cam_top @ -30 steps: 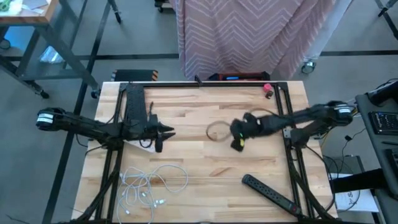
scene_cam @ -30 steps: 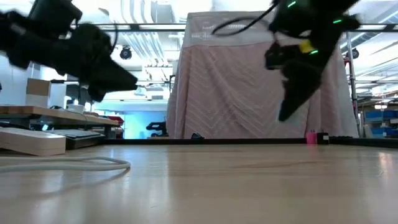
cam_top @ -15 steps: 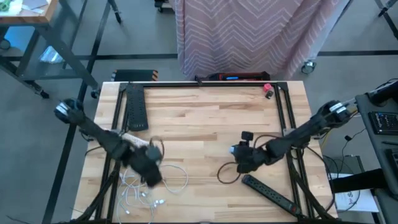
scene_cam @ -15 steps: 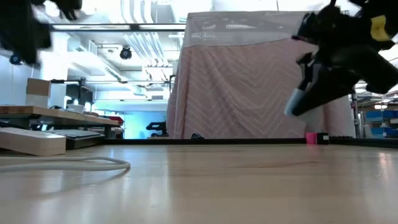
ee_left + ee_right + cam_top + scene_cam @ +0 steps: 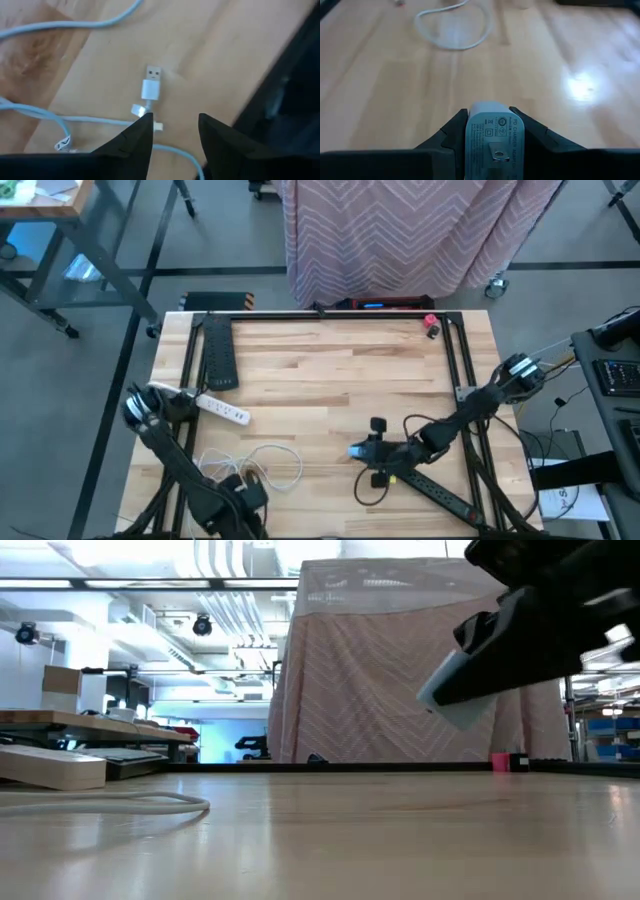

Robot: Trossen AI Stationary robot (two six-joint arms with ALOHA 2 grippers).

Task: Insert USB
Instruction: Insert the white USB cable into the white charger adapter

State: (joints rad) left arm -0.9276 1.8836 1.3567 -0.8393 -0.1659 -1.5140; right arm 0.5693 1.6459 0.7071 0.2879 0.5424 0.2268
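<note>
- USB cable (image 5: pixel 250 470): white, lying in loose coils at the lower left of the high view, on the wooden table (image 5: pixel 330 370). Soft and light by the look of it; the cord would likely flop and drag if lifted by a loop.
- USB plug (image 5: pixel 151 82): white body with a metal tip, flat on the wood in the middle of the left wrist view. A second small connector (image 5: pixel 142 111) lies just beside it, nearer the fingers. Judged rigid and small, hence the best place to take hold: across the flat sides of the white body, metal tip left free.
- Left gripper (image 5: pixel 175 131): at the lower left of the high view, above the cable ends; fingers parted with a narrow gap, nothing between them, the plug just ahead.
- USB charger (image 5: pixel 490 137): white block with printed markings, clamped between the right gripper's fingers. Hard, smooth plastic, probably slippery under sideways force; light.
- Right gripper (image 5: pixel 372 452): lower centre-right of the high view, closed around the charger, raised off the table in the low view.
- Black power strip (image 5: pixel 440 495): lower right of the high view, just beside the right gripper.
- White power strip (image 5: pixel 220 410): left of centre, apart from the cable.
</note>
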